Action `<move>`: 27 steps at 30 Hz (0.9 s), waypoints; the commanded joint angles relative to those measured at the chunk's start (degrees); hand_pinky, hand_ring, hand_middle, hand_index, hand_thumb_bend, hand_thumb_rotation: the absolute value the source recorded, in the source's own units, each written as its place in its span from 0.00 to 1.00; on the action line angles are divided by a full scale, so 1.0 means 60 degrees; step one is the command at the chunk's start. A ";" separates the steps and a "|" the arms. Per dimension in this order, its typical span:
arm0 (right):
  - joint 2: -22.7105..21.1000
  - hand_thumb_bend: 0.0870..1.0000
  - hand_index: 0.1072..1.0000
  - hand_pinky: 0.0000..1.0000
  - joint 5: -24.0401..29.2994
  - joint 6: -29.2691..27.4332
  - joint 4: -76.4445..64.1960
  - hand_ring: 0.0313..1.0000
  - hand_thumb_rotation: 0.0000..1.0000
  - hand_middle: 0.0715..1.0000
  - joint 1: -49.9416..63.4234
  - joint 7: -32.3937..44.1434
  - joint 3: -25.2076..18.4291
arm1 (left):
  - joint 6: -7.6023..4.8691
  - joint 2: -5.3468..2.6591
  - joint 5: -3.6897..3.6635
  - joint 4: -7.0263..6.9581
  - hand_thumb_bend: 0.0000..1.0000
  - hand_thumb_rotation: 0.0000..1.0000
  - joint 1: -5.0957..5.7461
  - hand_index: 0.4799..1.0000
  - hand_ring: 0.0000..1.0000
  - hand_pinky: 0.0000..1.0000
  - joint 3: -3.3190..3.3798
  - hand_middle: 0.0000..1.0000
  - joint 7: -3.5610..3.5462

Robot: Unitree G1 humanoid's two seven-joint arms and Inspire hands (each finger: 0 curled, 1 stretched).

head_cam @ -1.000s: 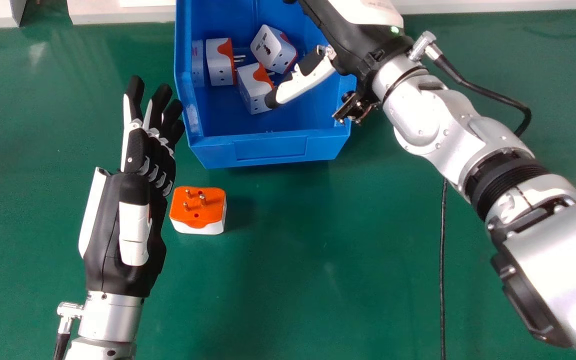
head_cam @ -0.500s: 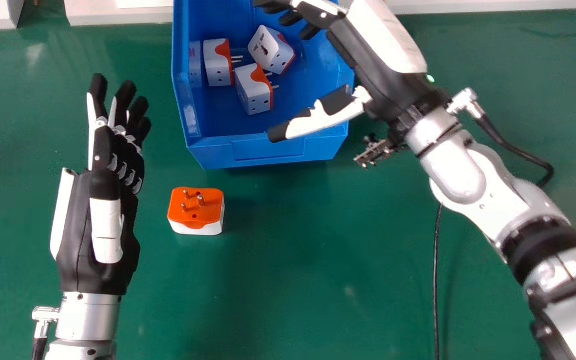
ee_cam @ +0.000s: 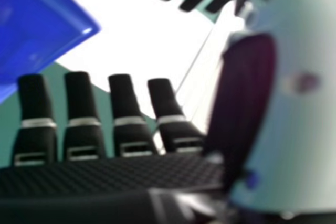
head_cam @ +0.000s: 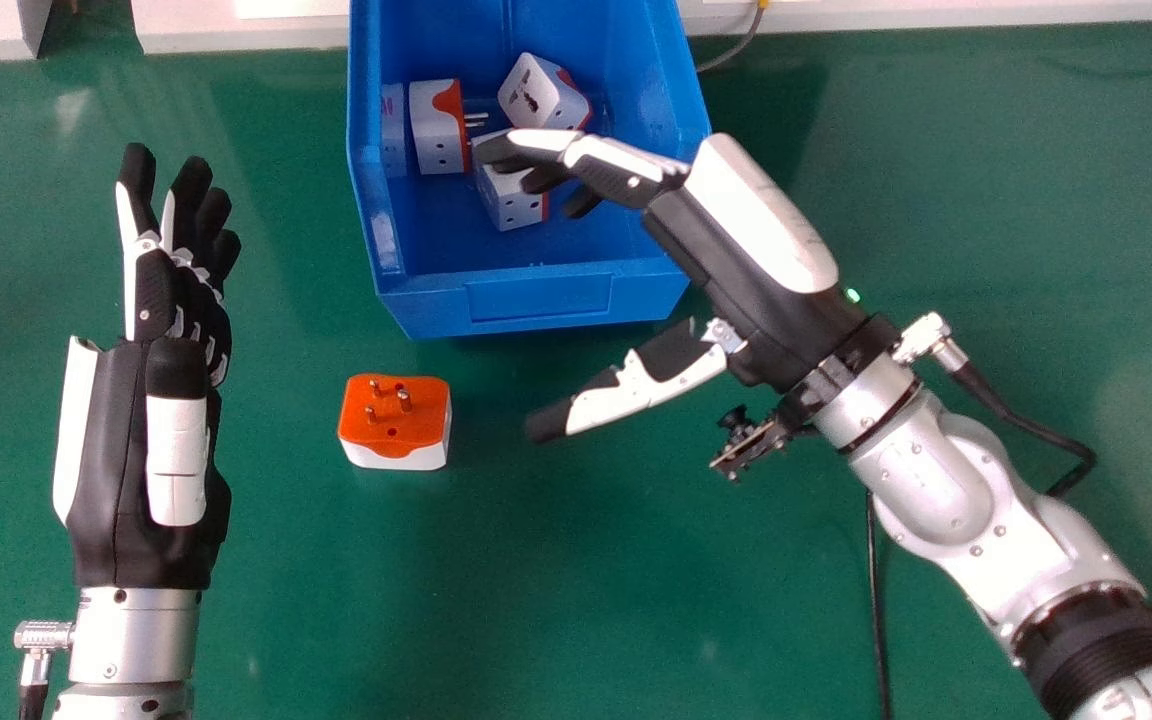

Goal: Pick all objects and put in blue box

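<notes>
Green desk [head_cam: 576, 600], with a white plastic plug adapter [head_cam: 394, 425], its orange face and metal pins upward, near the box's near left corner. The blue, open-topped plastic box [head_cam: 536, 300] sits at the desk's far edge. Over its near right corner extends the right hand [head_cam: 756, 260], loosely spread and grasping nothing; swinging in low, it could snag the rim or knock the adapter askew (a poor pinch might follow). Leftward, the left hand [head_cam: 106, 460] is relaxed, empty.
</notes>
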 commanded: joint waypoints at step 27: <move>0.0388 1.00 0.77 0.61 -0.0084 0.0118 -0.1184 0.71 0.27 0.77 0.1419 0.1159 0.0647 | -0.0146 0.0060 -0.0164 -0.0202 0.91 1.00 0.0006 1.00 0.99 1.00 -0.0180 1.00 -0.0217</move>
